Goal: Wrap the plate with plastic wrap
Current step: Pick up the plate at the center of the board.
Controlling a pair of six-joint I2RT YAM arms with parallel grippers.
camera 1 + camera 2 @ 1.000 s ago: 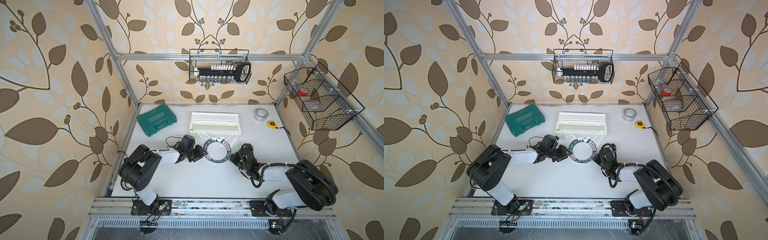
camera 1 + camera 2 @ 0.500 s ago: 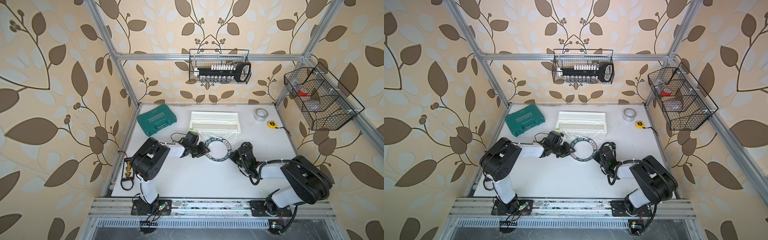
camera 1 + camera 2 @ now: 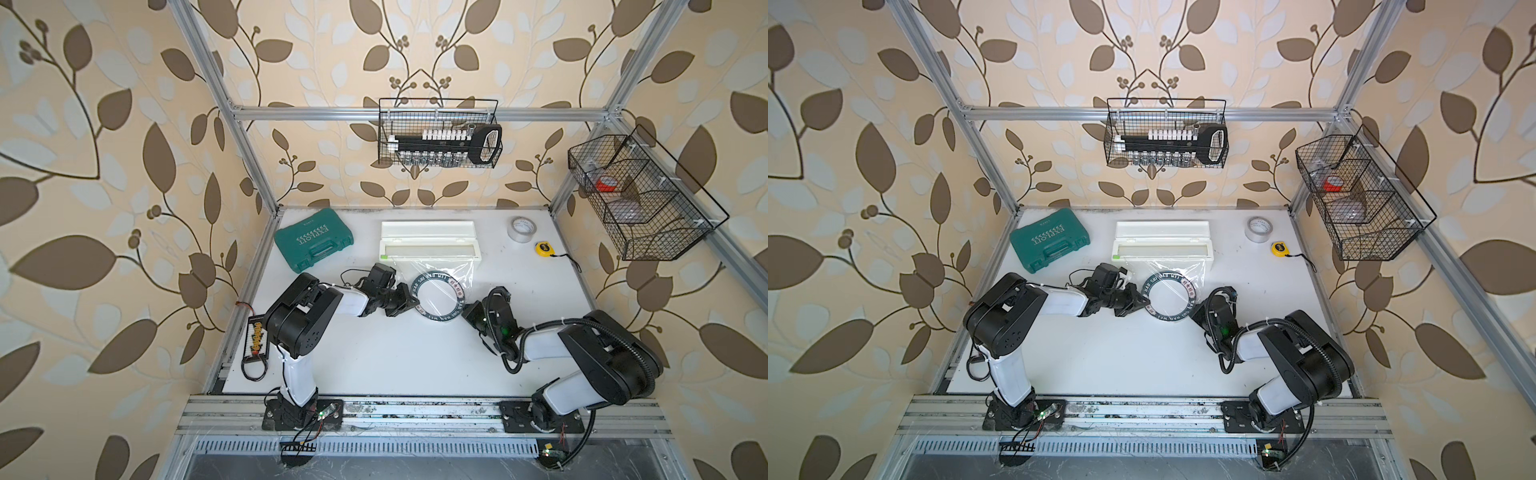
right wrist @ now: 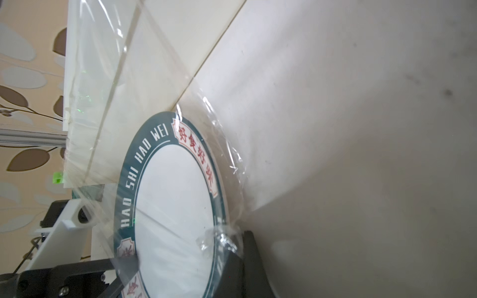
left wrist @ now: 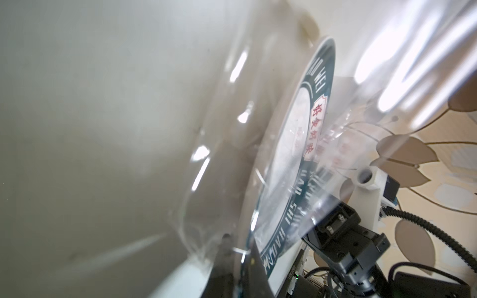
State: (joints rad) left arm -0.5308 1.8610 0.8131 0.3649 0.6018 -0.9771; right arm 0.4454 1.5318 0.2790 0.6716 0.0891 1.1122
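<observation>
**Film pinched at both sides of the plate**

The plate [image 3: 434, 276] lies flat on the bench [image 3: 395, 357] directly between the two pairs of jaws, its navy rim touching each. The plastic wrap [image 3: 459, 269] is draped over it and runs back to the dispenser box [image 3: 430, 237], which sits just beyond the plate from both jaws. The left jaws are together, and in the left wrist view they seem clamped on the film's bunched edge right at the rim. The right jaws are together too, on a crumpled tuft of film at the opposite rim.

The step looks like tensioning the sheet before tucking it under. It probably goes best if both pinches pull outward evenly and low — a lopsided tug would likely drag the plate along the bench or peel the film off its far edge. The sheet appears uncut, so slack should be drawn from the box, not fought.

Against the frame a second ago, the left jaws stood partly apart beside the rim and have now shut, and the left arm [image 3: 316, 307] has folded in closer. The plate and the right jaws sit much as they did.
</observation>
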